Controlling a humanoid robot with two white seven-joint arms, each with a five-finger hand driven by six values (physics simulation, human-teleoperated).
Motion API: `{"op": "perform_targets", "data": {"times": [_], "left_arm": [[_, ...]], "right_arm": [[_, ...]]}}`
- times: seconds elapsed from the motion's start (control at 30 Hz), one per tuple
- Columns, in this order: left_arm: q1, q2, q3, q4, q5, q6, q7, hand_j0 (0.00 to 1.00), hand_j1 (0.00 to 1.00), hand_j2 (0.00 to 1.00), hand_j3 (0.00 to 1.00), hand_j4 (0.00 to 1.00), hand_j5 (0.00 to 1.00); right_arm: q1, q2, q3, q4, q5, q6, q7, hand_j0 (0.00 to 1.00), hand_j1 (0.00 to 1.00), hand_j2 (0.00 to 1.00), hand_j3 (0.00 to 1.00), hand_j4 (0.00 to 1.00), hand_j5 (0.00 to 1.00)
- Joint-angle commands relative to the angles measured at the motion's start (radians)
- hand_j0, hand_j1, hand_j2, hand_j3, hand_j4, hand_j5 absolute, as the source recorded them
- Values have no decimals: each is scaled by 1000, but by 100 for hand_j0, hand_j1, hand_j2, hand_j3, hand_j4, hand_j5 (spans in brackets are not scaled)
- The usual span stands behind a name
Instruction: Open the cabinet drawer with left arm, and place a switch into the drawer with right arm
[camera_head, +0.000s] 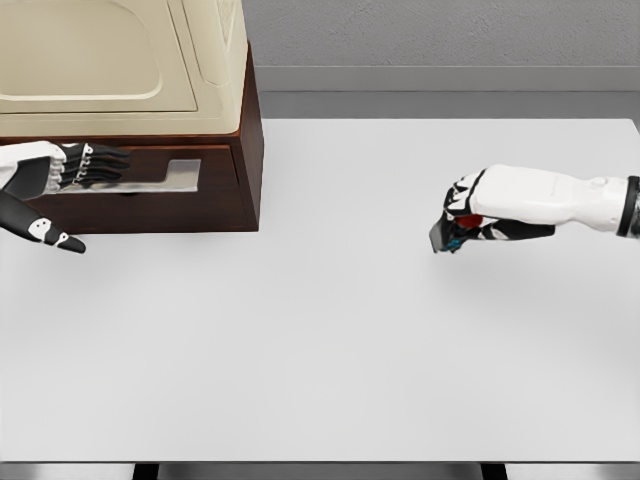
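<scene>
My right hand (470, 215) reaches in from the right edge, above the counter (330, 350), with its fingers curled around a small dark switch (446, 234) that shows red and blue parts. The switch juts out below and to the left of my knuckles, tilted, and seems lifted clear of the white surface. My forearm runs straight back to the right, white with a dark band near the edge. Well apart, at the far left, my left hand (75, 168) sits against the front of the drawer (150, 190), its dark fingers stretched flat along the silver handle (170, 175); I cannot tell whether they grip it. My thumb points down and to the right below the drawer front. The drawer is the lower, dark brown part of the cabinet (215, 60), whose cream upper body stands at the counter's back left corner. A grey wall (440, 35) runs behind.
</scene>
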Motion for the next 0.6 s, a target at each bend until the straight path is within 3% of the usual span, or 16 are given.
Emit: {"op": "perform_targets", "data": {"times": [0.0,0.57], "left_arm": [[0,0,-1,-7,-8,2,-2,100,100,100,100,100,100],[14,91,-4,-68,61,5,-2,100,100,100,100,100,100]], "right_arm": [[-2,5,24,1,-6,3,0,45,45,45,45,45,45],[-114,54,107,-1,-6,3,0,45,45,45,45,45,45]]}}
